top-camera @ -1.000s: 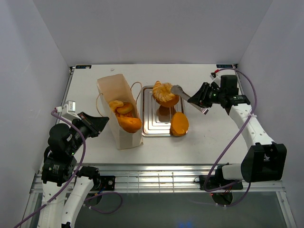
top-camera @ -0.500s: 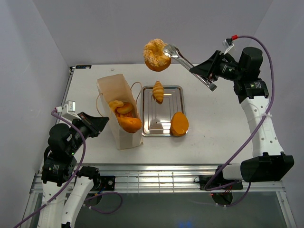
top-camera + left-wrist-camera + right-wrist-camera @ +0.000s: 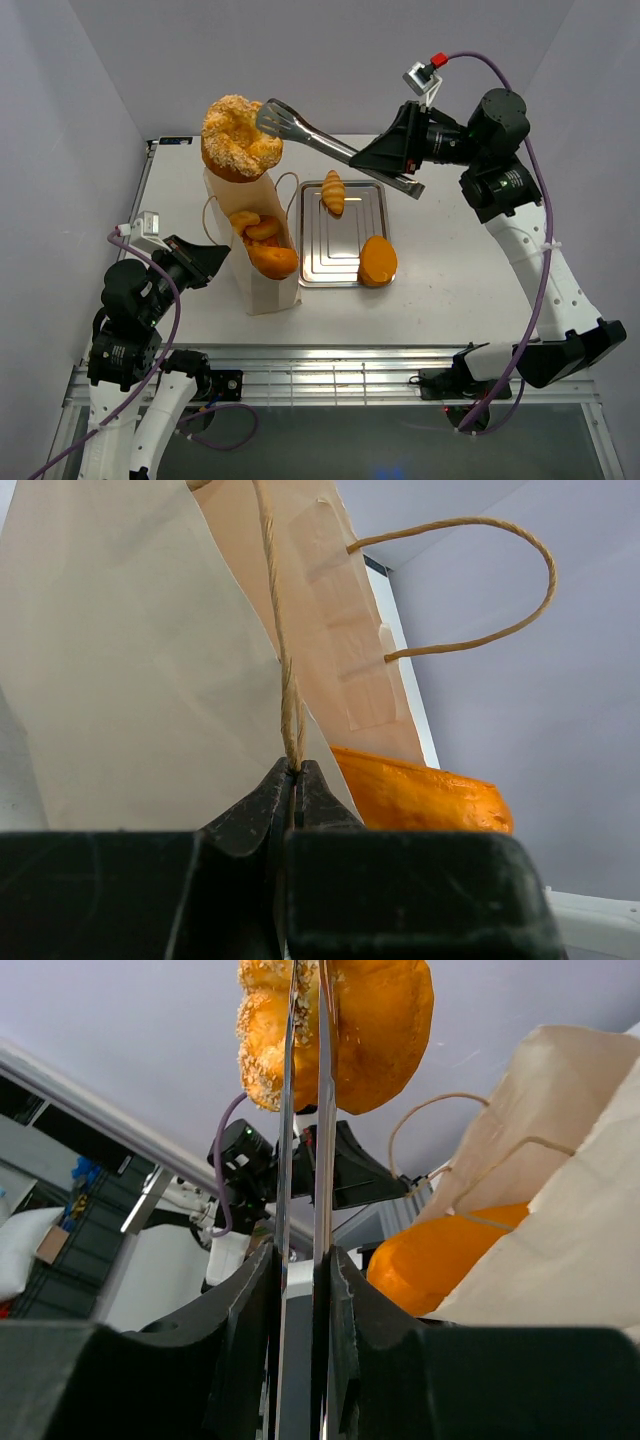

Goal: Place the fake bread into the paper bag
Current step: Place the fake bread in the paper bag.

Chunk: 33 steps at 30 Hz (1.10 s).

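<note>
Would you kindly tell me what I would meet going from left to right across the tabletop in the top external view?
Left tool → paper bag → croissant → round roll. The tray, the bagel in the tongs and the bread in the bag overlap these, so I left them out.

The right gripper [image 3: 392,160], clamped on the metal tongs [image 3: 315,138], is swinging up and leftward from where it was a second ago, low beside the silver tray [image 3: 378,195]. The crumb-topped bagel [image 3: 240,137] pinched in the tongs is travelling with it: off the tray, up through the air, and now hanging above the far end of the paper bag [image 3: 262,285]. With the bagel gone, the croissant [image 3: 333,192] is showing fully on the tray
</note>
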Tool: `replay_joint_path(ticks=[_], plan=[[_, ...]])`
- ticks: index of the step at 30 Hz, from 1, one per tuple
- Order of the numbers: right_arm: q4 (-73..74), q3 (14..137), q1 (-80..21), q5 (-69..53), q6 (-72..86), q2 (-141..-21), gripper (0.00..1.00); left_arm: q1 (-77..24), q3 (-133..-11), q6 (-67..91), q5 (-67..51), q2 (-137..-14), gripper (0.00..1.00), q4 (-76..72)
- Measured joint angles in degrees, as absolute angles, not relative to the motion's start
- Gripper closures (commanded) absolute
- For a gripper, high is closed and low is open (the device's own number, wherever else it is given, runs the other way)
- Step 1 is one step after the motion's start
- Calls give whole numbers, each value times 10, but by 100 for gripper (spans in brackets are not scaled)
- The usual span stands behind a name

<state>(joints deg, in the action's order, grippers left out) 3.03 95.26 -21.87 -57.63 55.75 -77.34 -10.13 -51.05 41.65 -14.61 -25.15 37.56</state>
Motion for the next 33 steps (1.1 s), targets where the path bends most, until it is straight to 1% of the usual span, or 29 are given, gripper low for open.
replay_joint_path(ticks=[6, 16, 25, 33], plan=[[15, 933, -256, -580, 564, -773, 92, -101, -511, 419, -146, -251, 100, 375], [67, 845, -277, -552, 520, -778, 92, -101, -512, 425, -146, -251, 100, 375], [95, 835, -279, -528, 489, -795, 89, -101, -523, 427, -146, -251, 100, 377], [115, 835, -279, -505, 466, -816, 89, -101, -531, 428, -146, -251, 100, 381]])
